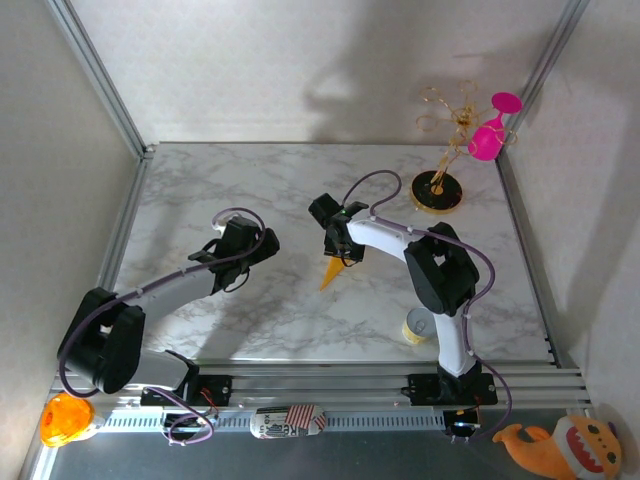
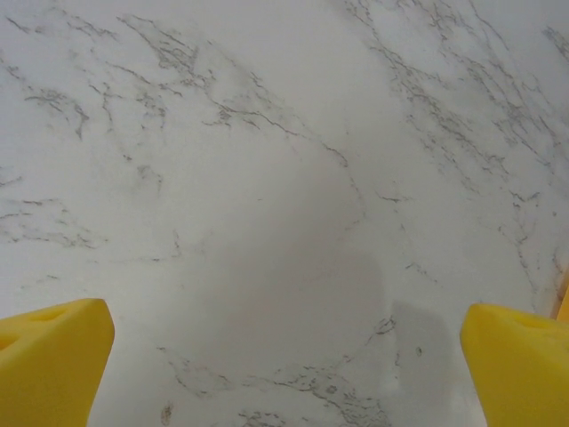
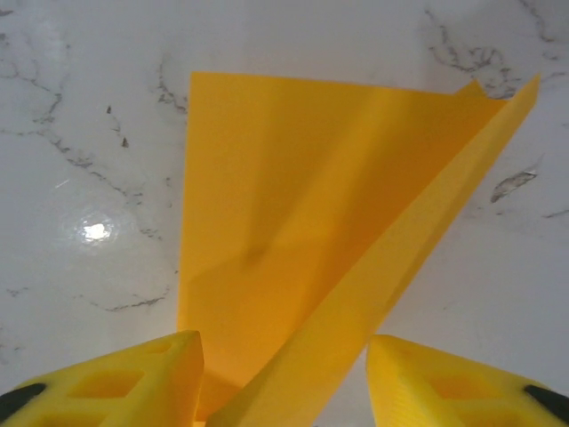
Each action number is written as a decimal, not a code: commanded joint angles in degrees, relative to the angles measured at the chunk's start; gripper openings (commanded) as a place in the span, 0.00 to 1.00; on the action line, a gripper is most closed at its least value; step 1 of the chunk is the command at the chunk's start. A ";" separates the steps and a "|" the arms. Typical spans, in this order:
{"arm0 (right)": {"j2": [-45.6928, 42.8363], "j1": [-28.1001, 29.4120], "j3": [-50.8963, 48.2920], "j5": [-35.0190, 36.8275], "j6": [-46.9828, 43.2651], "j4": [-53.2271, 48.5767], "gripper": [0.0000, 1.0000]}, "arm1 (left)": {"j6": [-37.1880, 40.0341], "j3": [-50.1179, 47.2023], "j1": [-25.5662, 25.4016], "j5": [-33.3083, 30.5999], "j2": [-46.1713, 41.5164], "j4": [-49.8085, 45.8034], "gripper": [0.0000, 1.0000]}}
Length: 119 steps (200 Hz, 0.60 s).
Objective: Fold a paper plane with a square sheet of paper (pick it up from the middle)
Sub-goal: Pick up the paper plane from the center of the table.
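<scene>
The yellow-orange sheet of paper (image 1: 331, 272) lies on the marble table (image 1: 200, 190) near the middle, folded into a narrow pointed paper-plane shape with its tip toward the near edge. In the right wrist view one flap of the paper (image 3: 293, 205) lies flat and a folded flap rises diagonally between my fingers. My right gripper (image 3: 284, 382) straddles that fold, half open and closing: the left finger (image 3: 133, 382) is at the paper and the right finger (image 3: 453, 382) stands apart from it. My left gripper (image 2: 284, 365) hovers wide open over bare marble, left of the paper (image 1: 250, 245).
A gold stand (image 1: 437, 190) with a pink glass (image 1: 487, 140) stands at the back right. A small yellow can (image 1: 416, 327) sits by the right arm's base. An orange toy (image 1: 65, 418) and a plush (image 1: 565, 445) lie off the table's near edge.
</scene>
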 commanded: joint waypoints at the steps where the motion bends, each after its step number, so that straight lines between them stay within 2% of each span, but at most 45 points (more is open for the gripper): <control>1: -1.24 0.51 1.25 2.62 1.34 -2.77 0.46 | 0.79 -0.25 0.43 0.79 0.99 0.74 0.99; 50: -1.35 0.35 1.29 2.97 1.52 -3.33 0.30 | 0.78 0.18 0.43 0.92 1.25 0.65 1.00; 77: -2.11 0.33 1.47 2.93 1.34 -2.99 0.13 | 0.36 0.27 0.60 0.72 0.79 0.33 1.00; 90: -2.66 0.18 1.72 2.97 1.07 -2.59 0.00 | 0.10 0.27 1.03 0.66 0.12 0.12 0.99; 119: -4.68 0.09 2.40 -1.50 -3.36 2.76 0.00 | -1.29 -0.95 3.44 0.82 -2.27 -0.23 0.99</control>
